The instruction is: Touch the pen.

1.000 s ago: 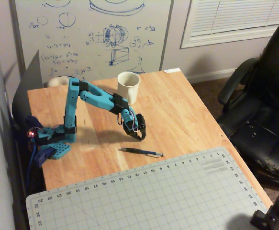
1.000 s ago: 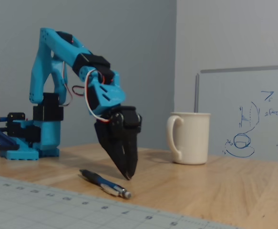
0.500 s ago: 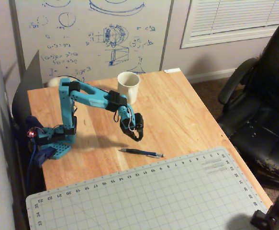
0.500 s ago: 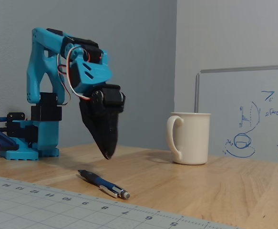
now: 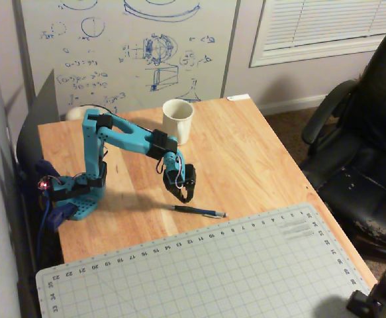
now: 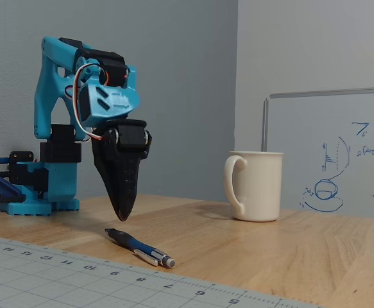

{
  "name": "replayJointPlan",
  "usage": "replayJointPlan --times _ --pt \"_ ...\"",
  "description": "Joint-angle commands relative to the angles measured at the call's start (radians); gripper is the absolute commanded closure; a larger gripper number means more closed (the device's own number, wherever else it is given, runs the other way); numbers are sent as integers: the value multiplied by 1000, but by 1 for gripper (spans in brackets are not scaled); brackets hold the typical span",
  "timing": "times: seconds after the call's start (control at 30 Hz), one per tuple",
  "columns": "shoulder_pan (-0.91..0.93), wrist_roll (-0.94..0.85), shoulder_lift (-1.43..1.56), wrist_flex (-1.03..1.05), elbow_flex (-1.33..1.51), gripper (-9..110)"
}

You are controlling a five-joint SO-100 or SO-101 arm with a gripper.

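Note:
The pen (image 5: 198, 211) is thin and dark blue with a silvery end. It lies flat on the wooden table just beyond the cutting mat's far edge, and it also shows in the fixed view (image 6: 140, 248). My gripper (image 5: 183, 195) points down with its black fingers together and empty. In the fixed view the gripper (image 6: 122, 215) hangs a little above the pen's dark end, with a gap between tip and pen.
A white mug (image 5: 177, 120) stands at the back of the table, right of the arm in the fixed view (image 6: 255, 185). A grey cutting mat (image 5: 199, 271) covers the table's front. A black office chair (image 5: 368, 132) stands at the right. A whiteboard (image 5: 126, 46) leans behind.

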Motion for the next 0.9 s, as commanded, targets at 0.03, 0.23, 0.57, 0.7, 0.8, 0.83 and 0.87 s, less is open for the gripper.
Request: replayJointPlan --times 0.03,0.23,0.57,0.7,0.8,0.83,0.87 --pt "-5 0 5 3 -80 101" --pt "5 -2 3 3 -69 101" --pt "5 -5 -46 3 -67 101" --pt "-2 -2 -52 3 -72 101" --pt "-2 -3 -58 3 -72 101" --pt "-3 -3 -60 3 -75 101" --pt "-3 -3 -63 3 -77 101"
